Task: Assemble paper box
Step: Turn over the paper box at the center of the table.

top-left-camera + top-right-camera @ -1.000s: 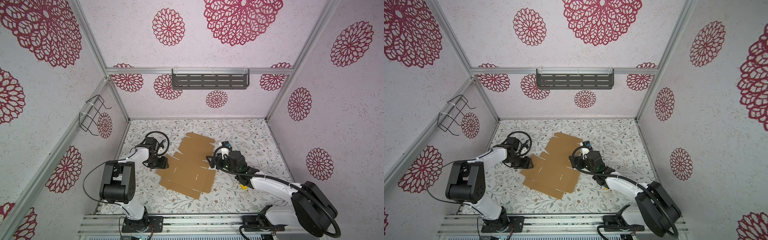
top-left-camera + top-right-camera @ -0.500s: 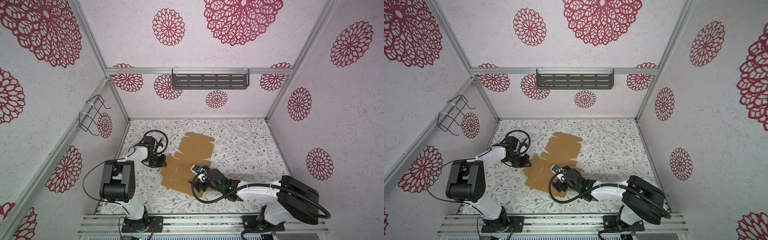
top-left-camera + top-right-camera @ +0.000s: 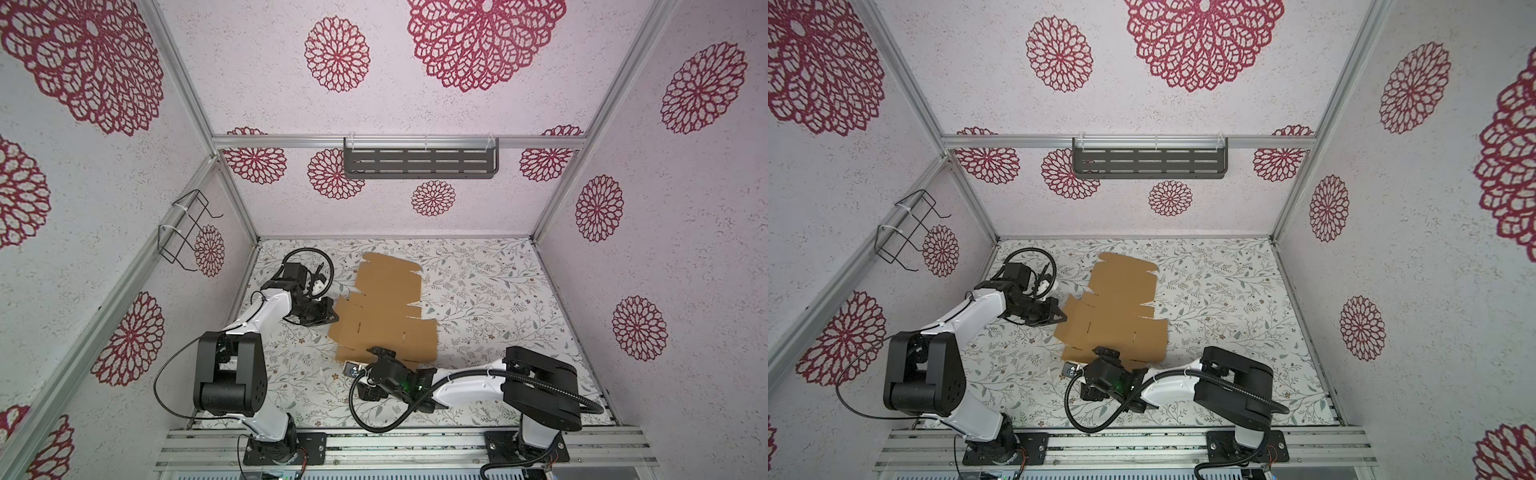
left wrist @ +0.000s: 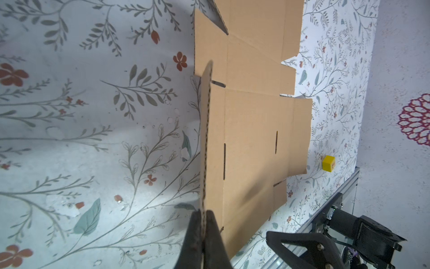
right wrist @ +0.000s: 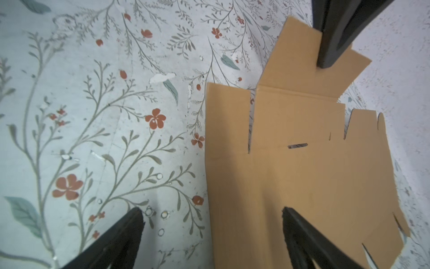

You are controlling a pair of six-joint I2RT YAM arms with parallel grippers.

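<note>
Flat box on a flowered table, pinched at its left edge

The box lies unfolded just left of the middle of the table, whose pale cover is printed with grey sprigs and small red blooms, scuffed in places. White walls carry big crimson rosettes; a grey slotted shelf hangs on the back one, a wire rack on the left, and a metal rail runs along the front. The left gripper is clamped on the box's raised left flap. The right gripper gapes wide over the box's near edge, holding nothing. A yellow cube sits on the table near the rail
</note>
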